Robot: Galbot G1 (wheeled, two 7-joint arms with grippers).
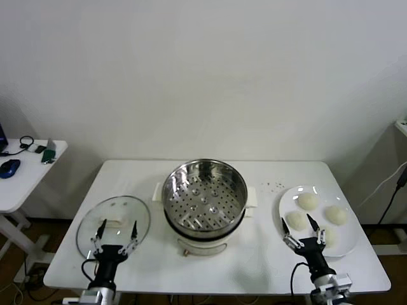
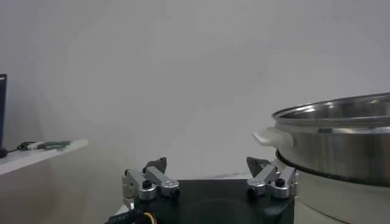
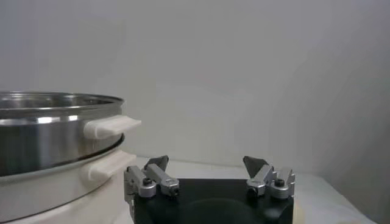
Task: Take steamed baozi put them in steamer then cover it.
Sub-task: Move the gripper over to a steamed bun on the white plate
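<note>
The steamer (image 1: 205, 197), a shiny steel pot with a perforated tray and white side handles, stands uncovered at the table's middle; it also shows in the left wrist view (image 2: 341, 143) and the right wrist view (image 3: 55, 146). Several cream-white baozi (image 1: 308, 201) lie on a white oval plate (image 1: 289, 202) at the right. The clear glass cover (image 1: 113, 223) lies flat on the table at the left. My left gripper (image 1: 115, 234) is open and empty over the cover's near edge. My right gripper (image 1: 304, 230) is open and empty at the plate's near edge, partly hiding one baozi.
A small white side table (image 1: 25, 175) with a blue mouse (image 1: 9, 168) and cables stands at the far left. A few dark specks (image 1: 275, 186) lie on the table behind the plate. A white wall rises behind the table.
</note>
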